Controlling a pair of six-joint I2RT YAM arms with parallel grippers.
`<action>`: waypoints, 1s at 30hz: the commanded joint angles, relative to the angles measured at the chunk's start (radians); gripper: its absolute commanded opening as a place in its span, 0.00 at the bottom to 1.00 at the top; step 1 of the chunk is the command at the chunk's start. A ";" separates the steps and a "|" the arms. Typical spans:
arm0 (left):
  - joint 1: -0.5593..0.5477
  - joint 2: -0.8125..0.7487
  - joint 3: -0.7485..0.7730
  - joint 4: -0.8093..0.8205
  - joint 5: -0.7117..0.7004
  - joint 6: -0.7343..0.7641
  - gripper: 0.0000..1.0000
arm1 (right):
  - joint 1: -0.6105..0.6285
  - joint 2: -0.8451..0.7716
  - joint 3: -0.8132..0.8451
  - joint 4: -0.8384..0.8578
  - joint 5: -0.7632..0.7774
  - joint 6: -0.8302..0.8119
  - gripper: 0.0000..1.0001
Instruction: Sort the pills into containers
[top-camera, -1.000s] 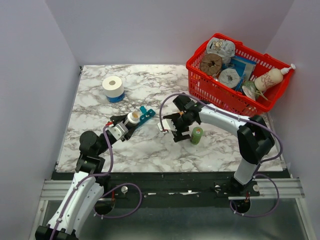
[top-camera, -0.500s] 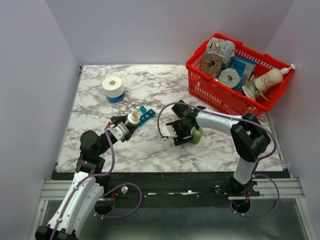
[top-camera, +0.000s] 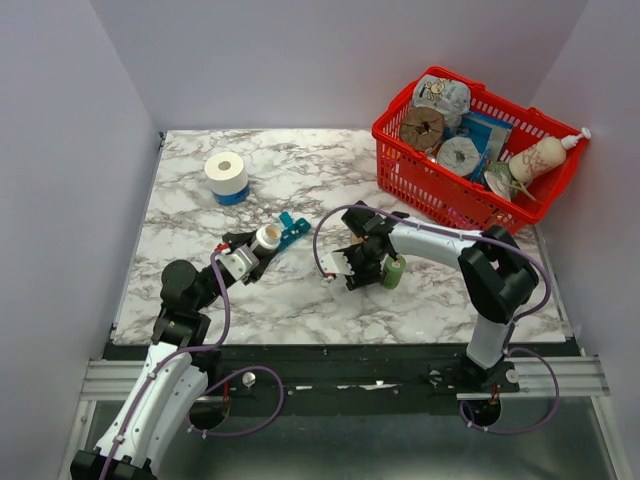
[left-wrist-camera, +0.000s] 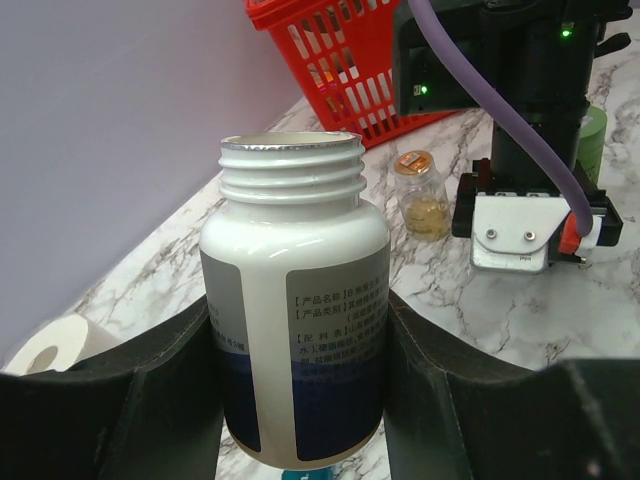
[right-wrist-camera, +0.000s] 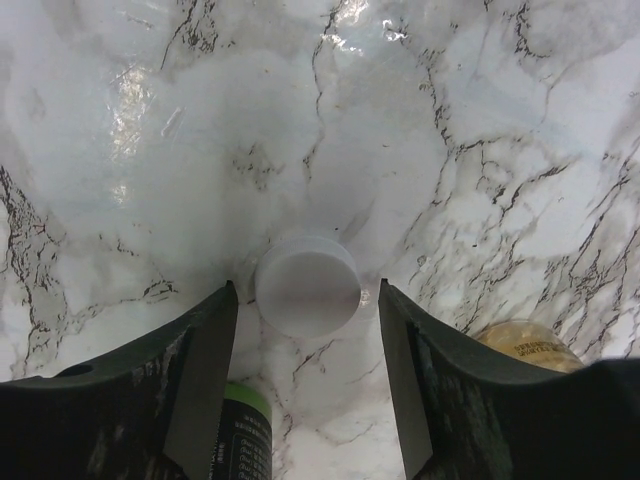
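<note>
My left claw (left-wrist-camera: 296, 400) is clamped on the open white bottle (left-wrist-camera: 294, 320), mid-label: light, stiff, slippery plastic. My right claw (right-wrist-camera: 305, 300) straddles its small cap (right-wrist-camera: 308, 285), jaws apart, not gripping. The teal organiser (top-camera: 292, 228) lies just beyond the bottle.

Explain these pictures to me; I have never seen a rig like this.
These are two robot arms bolted to the near edge of a marble table. The wide picture looks down from above and behind them; the other two come from a camera on each wrist. The left gripper is clamped on a white pill bottle with its cap off. The right gripper stands open over a white cap lying on the table, a finger on either side, not touching it. Also on the table: a teal pill organiser, a green bottle, a small glass vial, a white paper roll and a filled red basket.
</note>
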 joint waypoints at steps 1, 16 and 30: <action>0.005 0.002 -0.003 0.022 0.047 0.012 0.00 | 0.010 0.072 0.011 -0.022 -0.004 -0.026 0.65; 0.002 0.023 -0.005 0.063 0.168 -0.067 0.00 | -0.010 -0.092 0.141 -0.132 -0.246 0.147 0.24; -0.259 0.316 0.159 0.091 0.253 -0.185 0.00 | -0.077 -0.415 0.414 -0.332 -0.720 0.287 0.24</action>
